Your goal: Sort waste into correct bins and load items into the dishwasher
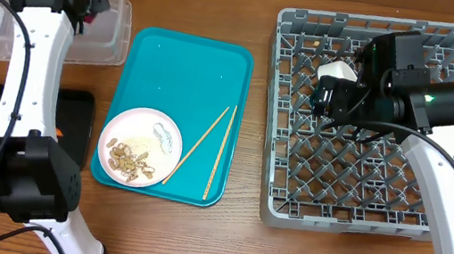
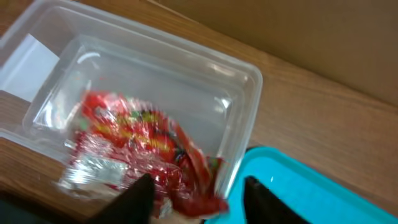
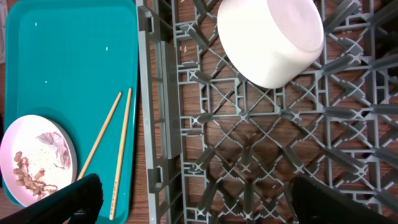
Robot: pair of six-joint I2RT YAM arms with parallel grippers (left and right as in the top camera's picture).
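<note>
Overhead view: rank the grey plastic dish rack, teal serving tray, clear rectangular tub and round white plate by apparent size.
Grey plastic dish rack
Teal serving tray
Clear rectangular tub, partly hidden by the left arm
Round white plate

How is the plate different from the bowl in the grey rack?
The plate is flat; the bowl is deep. The plate lies level on the teal tray with peanuts on it; the bowl leans tilted in the rack. Both are round and white.
</note>
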